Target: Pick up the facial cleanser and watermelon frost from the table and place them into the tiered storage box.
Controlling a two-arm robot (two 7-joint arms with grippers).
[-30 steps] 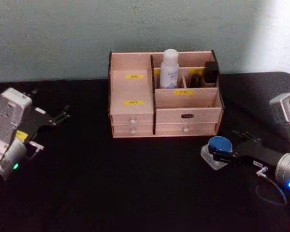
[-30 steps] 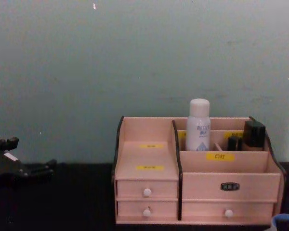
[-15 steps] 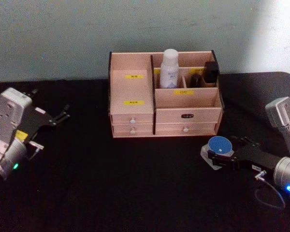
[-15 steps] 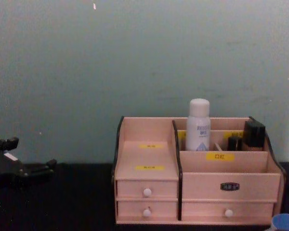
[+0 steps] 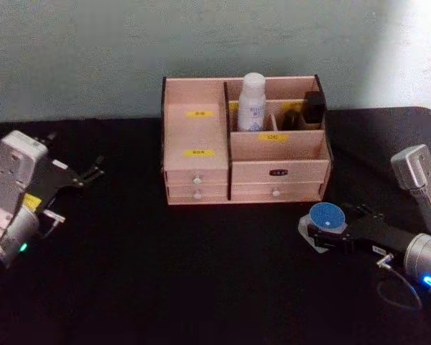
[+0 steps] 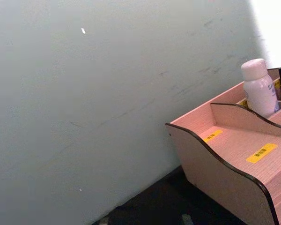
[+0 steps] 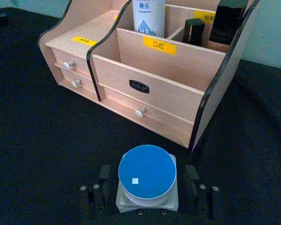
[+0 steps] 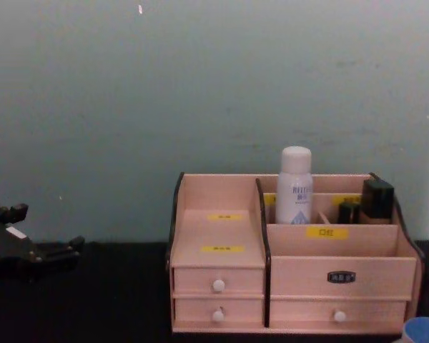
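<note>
Right gripper open astride the watermelon frost on the table — gaps both sides; left gripper idle, open

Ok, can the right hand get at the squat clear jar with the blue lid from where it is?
Likely yes: the right hand straddles the blue-lidded jar on the black table, one open finger each side, nothing between. The left hand sits parked far left.
</note>
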